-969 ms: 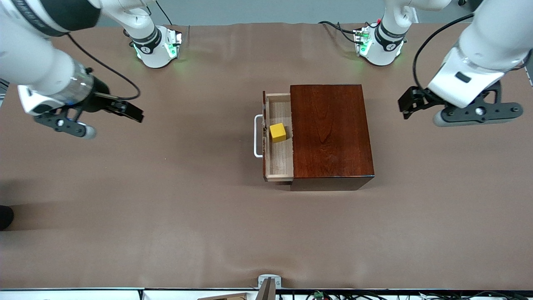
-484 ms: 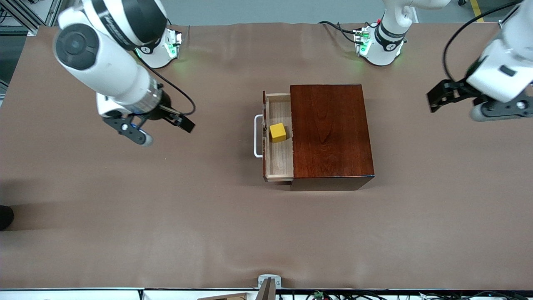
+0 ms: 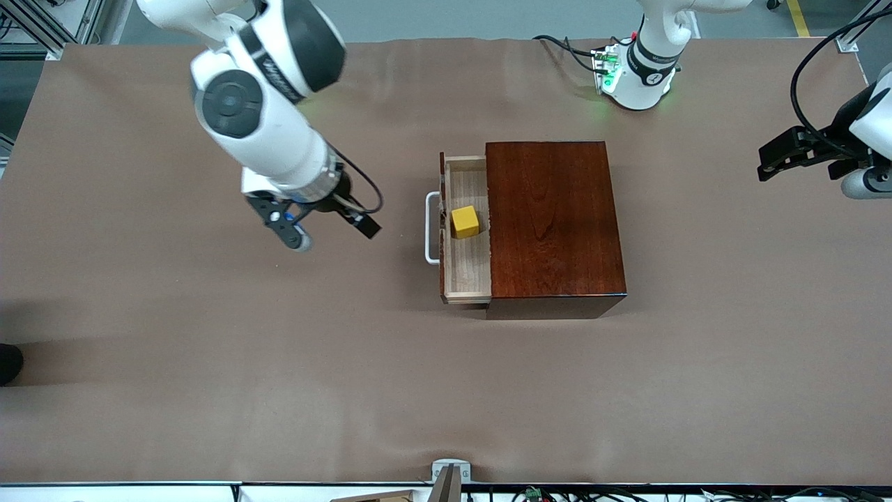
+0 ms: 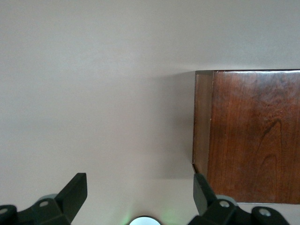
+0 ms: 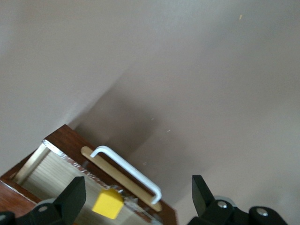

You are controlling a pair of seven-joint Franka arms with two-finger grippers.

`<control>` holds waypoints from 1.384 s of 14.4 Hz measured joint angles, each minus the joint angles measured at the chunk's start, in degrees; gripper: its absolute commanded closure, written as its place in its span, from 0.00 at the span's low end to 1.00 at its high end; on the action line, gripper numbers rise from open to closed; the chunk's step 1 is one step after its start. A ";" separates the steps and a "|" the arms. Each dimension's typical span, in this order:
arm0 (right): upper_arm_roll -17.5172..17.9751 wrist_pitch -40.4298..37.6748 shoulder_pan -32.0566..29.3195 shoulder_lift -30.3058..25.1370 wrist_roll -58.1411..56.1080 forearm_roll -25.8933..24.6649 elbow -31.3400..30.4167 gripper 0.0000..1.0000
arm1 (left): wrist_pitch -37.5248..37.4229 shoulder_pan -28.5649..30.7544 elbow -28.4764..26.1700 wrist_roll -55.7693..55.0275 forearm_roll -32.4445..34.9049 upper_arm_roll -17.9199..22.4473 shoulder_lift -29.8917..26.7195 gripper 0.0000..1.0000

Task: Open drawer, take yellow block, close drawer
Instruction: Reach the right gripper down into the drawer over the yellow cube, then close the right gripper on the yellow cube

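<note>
The yellow block (image 3: pixel 465 222) sits in the open drawer (image 3: pixel 465 268), which juts from the box (image 3: pixel 550 223) toward the right gripper (image 3: pixel 326 236) over the counter (image 3: pixel 209 348).

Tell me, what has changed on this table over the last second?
The right gripper, open and empty, swung in over the table toward the drawer. The left gripper, also open, drew away toward its own end of the table. The drawer stayed partly open, with the yellow block unmoved inside it.

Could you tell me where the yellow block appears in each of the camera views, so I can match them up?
Front view: the yellow block lies in the open drawer, beside the wooden box.
Left wrist view: not in it; only the box shows.
Right wrist view: in the drawer, just inside the white handle.
Shared landmark: the wooden box.
</note>
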 measured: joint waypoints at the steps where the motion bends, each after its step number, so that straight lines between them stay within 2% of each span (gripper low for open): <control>1: 0.01 1.10 1.05 0.72 2.29 0.00 -0.01 0.00 | 0.63 -0.02 -0.70 0.00 0.00 -0.11 -0.46 0.00; 3: -0.01 4.10 3.22 2.27 7.31 0.01 -0.02 0.00 | 2.91 -0.04 -2.96 0.00 0.00 -0.20 -1.74 0.00; 7: 0.00 12.46 7.77 7.06 20.16 0.02 0.62 0.00 | 9.11 0.23 -11.71 -0.06 0.00 -0.14 -6.13 0.00; 9: -0.01 14.38 9.37 9.72 24.19 0.02 1.63 0.00 | 10.17 0.61 -14.30 -0.08 0.00 -0.12 -7.82 0.00; 16: 0.00 14.63 12.61 14.64 32.67 0.02 3.22 0.00 | 10.27 0.73 -15.85 -0.08 -1.37 0.09 -8.78 0.00; 20: -0.03 15.31 14.60 17.05 33.84 0.02 3.61 0.00 | 10.31 0.74 -16.22 -0.08 -1.40 0.10 -8.78 0.00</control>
